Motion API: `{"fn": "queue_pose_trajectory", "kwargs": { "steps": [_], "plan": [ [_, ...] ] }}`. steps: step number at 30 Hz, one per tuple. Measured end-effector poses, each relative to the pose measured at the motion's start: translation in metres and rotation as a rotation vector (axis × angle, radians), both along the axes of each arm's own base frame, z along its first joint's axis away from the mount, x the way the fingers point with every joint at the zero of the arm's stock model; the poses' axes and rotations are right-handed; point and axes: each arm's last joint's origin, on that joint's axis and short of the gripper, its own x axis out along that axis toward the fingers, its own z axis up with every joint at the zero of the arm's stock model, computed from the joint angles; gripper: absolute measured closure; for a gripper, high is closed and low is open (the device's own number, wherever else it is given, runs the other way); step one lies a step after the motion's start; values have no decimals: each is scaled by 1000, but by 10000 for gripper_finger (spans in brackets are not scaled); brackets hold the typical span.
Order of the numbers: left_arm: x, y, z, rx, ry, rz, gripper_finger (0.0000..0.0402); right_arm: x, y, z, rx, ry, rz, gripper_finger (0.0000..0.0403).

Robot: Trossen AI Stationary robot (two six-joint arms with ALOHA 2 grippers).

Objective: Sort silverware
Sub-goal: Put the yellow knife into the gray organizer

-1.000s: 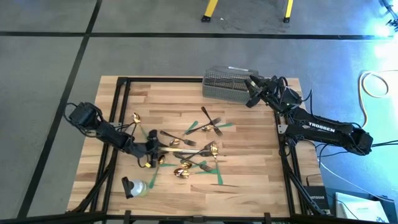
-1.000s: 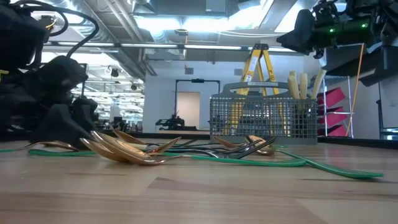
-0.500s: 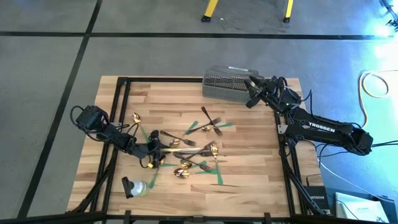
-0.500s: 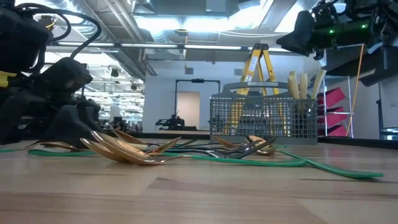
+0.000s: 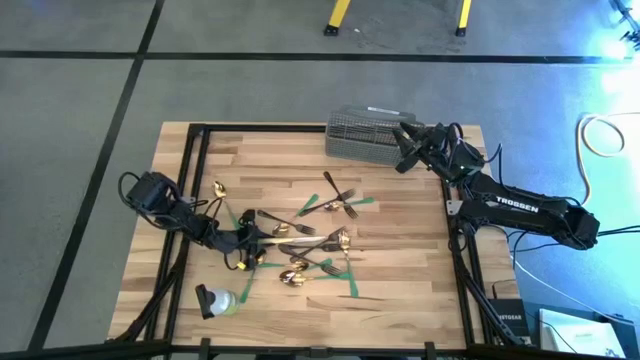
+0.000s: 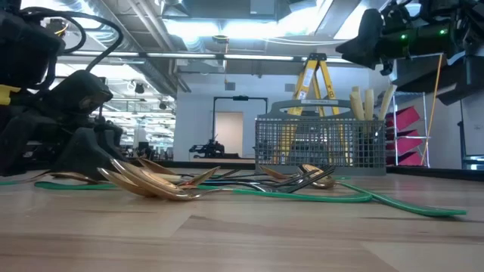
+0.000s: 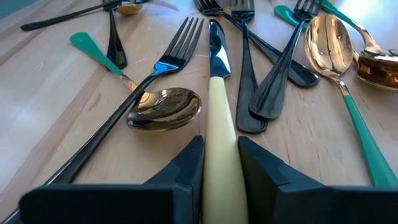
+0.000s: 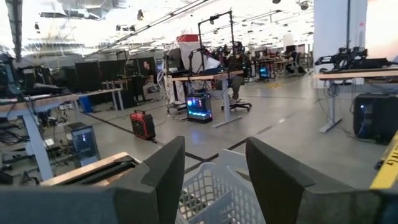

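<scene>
We are at the pick-up step of the sort. The left gripper [image 7: 219, 163] sits low on the table [image 5: 400, 260] at the left edge of the scattered silverware, and its two fingers [image 7: 186, 168] press against either side of the cream handle of a knife [image 7: 217, 93]. The jaws stand narrowly apart, with only the handle between them. The knife lies flat on the wood, blade pointing away from the gripper into the pile; we judge it gripped but not yet lifted.

The right gripper [image 8: 214, 168] hangs over the grey mesh basket [image 5: 368, 134] at the far right corner of the table, jaws apart and holding nothing.

The next move, in our judgement, calls for a straight lift of the knife. A dark fork [image 7: 155, 68] lies just beside the blade on one side, and more dark fork handles lie just beside it on the other. A gold spoon [image 7: 165, 109] rests near the handle. A slanted pull could drag these along. The knife then belongs in the basket, where the low view shows three cream handles [image 6: 368, 102] already standing upright.

Count, as far as the views allow:
- Knives: one in the left gripper, three in the basket.
- Gold spoons: at least four on the table in the high view.
- Dark forks: at least four; the overlap in the pile prevents an exact figure.
- Green cutlery handles [image 5: 350, 285]: several, lying among the cutlery.
</scene>
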Motion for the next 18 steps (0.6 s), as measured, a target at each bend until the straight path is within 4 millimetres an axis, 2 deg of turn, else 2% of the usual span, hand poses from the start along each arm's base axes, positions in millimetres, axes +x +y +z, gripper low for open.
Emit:
{"fn": "queue_pose_trajectory", "kwargs": {
  "steps": [9,18],
  "plan": [
    [11,-5,6,-5,-50,-14,342,0,5,13,-58,-132,139,249],
    [26,-12,16,30,-106,-38,342,-4,9,26,-180,-221,176,249]
  ]
}}
